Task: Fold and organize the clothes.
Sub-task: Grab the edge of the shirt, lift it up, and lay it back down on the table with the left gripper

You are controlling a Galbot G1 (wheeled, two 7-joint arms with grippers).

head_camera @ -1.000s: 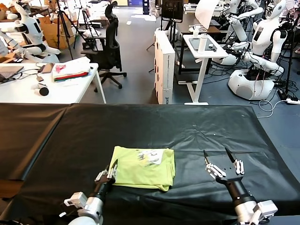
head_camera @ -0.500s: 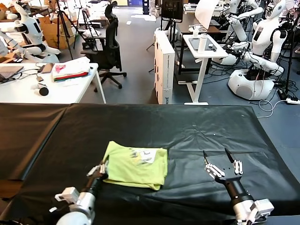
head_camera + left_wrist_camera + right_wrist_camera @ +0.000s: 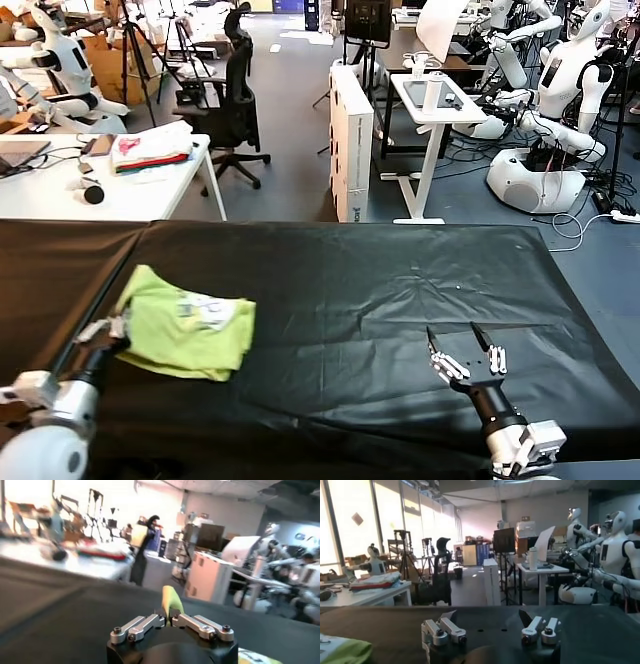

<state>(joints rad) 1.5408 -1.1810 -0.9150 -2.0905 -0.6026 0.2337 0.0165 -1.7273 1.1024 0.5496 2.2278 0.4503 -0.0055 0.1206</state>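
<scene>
A folded lime-green T-shirt [image 3: 187, 323] lies on a surface draped in black cloth [image 3: 360, 290], well toward the robot's left side. The left hand [image 3: 113, 327] is at the shirt's left edge with its fingers pressed together, pinching a bit of the fabric. The right hand [image 3: 466, 354] hovers far to the right of the shirt, well apart from it, fingers spread and holding nothing. The shirt looks light, soft and limp, so it will likely sag, crease and slide over the smooth cloth when pulled; a hold on the stacked layers at a folded edge or corner seems safest, since a pinch on one layer alone could peel the folds open. The head view shows the whole shirt, its small white print [image 3: 203, 309] on top and its place relative to both hands. The left wrist view shows what that view cannot: a narrow strip of green fabric [image 3: 171, 601] standing up from between the closed fingertips. The right wrist view shows the spread fingers [image 3: 444, 628] over bare black cloth, with only a corner of the shirt [image 3: 342, 651] off to one side.
</scene>
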